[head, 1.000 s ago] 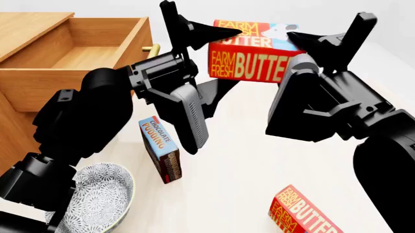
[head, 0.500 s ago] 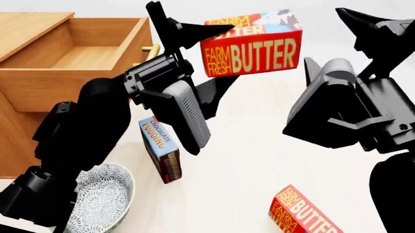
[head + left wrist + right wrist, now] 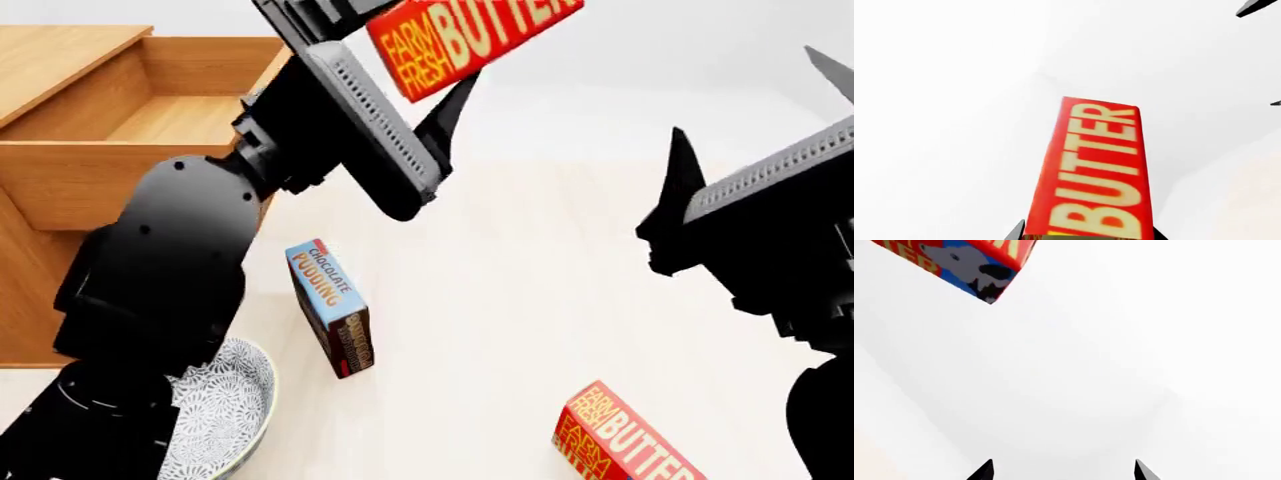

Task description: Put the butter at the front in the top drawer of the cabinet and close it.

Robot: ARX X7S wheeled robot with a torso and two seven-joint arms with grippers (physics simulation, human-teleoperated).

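A red butter box (image 3: pixel 467 35) with yellow lettering hangs tilted high above the table, and my left gripper (image 3: pixel 424 62) is shut on its end. In the left wrist view the butter (image 3: pixel 1097 170) rises between the left gripper's (image 3: pixel 1087 235) fingertips. My right gripper (image 3: pixel 754 115) stands open and empty, well to the right of the box. Its wrist view shows the right gripper (image 3: pixel 1062 471) open and only a corner of the butter (image 3: pixel 967 262). The cabinet (image 3: pixel 54 60) is at the left, its top drawer (image 3: pixel 134 180) pulled out with a bare wooden inside.
Another identical butter box (image 3: pixel 621 435) lies near the front right of the table. A blue chocolate pudding box (image 3: pixel 334 305) stands on edge in the middle. Under my left arm sits a patterned bowl (image 3: pixel 227 410).
My left arm has lifted the butter higher and tilted it. The right gripper has drawn back to the right, away from the box.
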